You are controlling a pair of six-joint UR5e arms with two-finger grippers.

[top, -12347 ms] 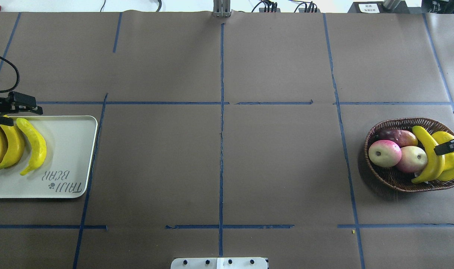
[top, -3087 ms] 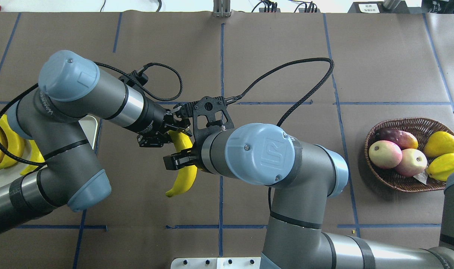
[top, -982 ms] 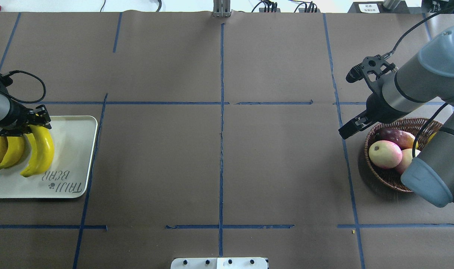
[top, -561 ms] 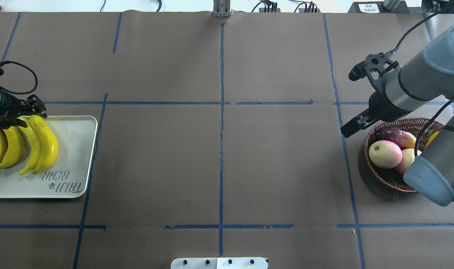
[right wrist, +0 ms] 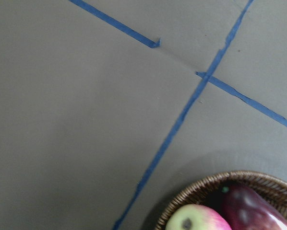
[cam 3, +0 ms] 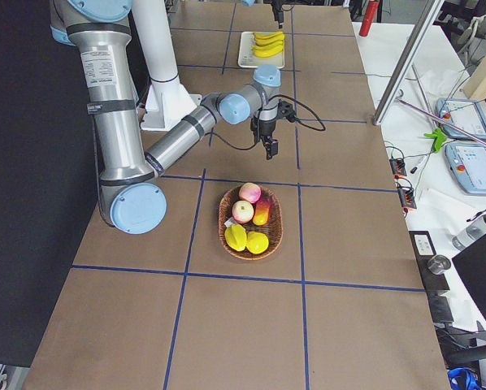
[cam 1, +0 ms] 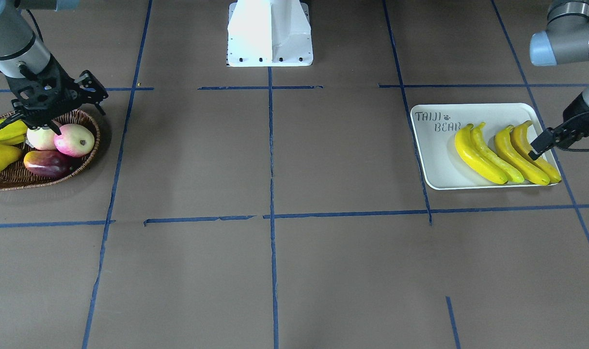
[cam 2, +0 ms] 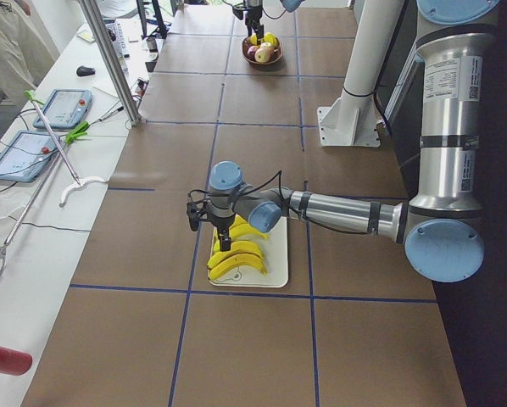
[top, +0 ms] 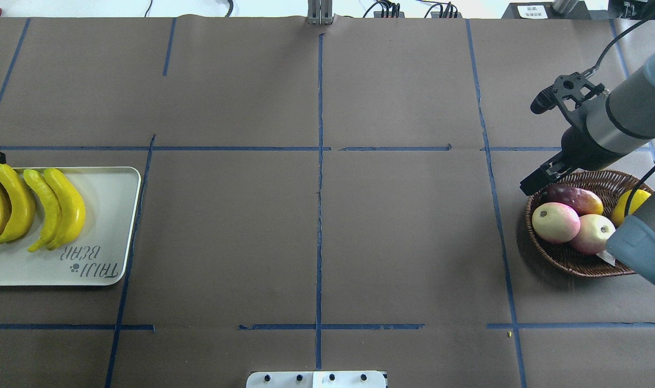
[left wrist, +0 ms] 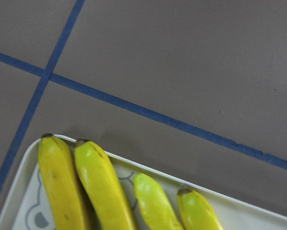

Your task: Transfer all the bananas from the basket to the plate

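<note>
My left gripper [cam 1: 536, 148] hangs empty just past the plate [cam 1: 435, 165], jaws wide apart. All four bananas [cam 1: 505, 154] lie side by side on it; the basket [top: 553, 257] seems to hold only other fruit [top: 554, 221], so I judge nothing remains

The plate [cam 1: 435, 160] reads "TAIJI BEAR"; arm sticker [cam 2: 446, 80] seemingly unreadable.

A robotics lab: blue tape grid [top: 319, 215] on the table [top: 402, 242], teach pendants [cam 2: 64, 108] alongside.
</note>
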